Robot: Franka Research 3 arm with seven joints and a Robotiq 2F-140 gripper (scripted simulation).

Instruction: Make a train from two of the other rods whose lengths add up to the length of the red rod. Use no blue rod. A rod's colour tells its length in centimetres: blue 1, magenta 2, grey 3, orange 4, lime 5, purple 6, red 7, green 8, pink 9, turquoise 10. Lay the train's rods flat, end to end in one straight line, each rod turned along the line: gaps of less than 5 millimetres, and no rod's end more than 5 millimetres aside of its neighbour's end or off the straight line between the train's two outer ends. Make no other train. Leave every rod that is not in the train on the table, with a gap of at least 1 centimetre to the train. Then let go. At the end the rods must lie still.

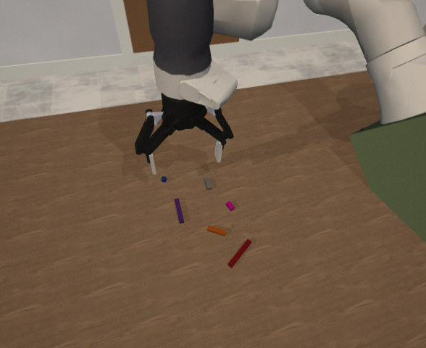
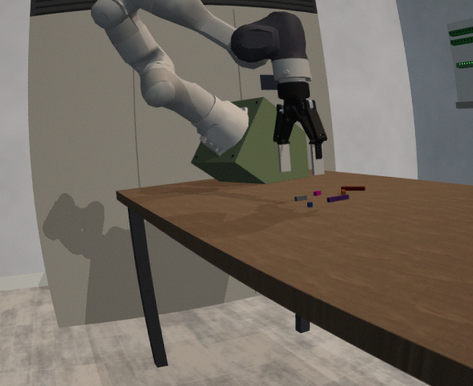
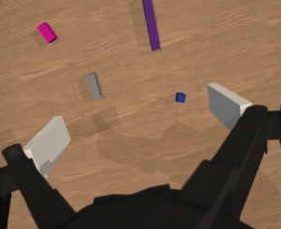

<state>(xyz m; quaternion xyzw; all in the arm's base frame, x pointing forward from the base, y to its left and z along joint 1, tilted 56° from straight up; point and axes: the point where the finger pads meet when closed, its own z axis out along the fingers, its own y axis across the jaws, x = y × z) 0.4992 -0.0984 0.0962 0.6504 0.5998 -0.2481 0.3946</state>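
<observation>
Six rods lie flat and apart on the wooden table. The red rod [image 1: 239, 253] is nearest the front, with the orange rod [image 1: 216, 230] just behind it. The magenta rod [image 1: 230, 205], the purple rod [image 1: 178, 210], the grey rod [image 1: 207, 183] and the small blue rod [image 1: 163, 178] lie farther back. My gripper [image 1: 185, 159] is open and empty, hanging above the table behind the blue and grey rods. In the wrist view the grey rod [image 3: 94, 85], the blue rod [image 3: 180, 97], the magenta rod [image 3: 47, 32] and the purple rod [image 3: 151, 24] show ahead of my fingers.
A green robot base [image 1: 404, 164] stands on the right side of the table. In the exterior view the table's edge [image 2: 211, 249] runs along the left.
</observation>
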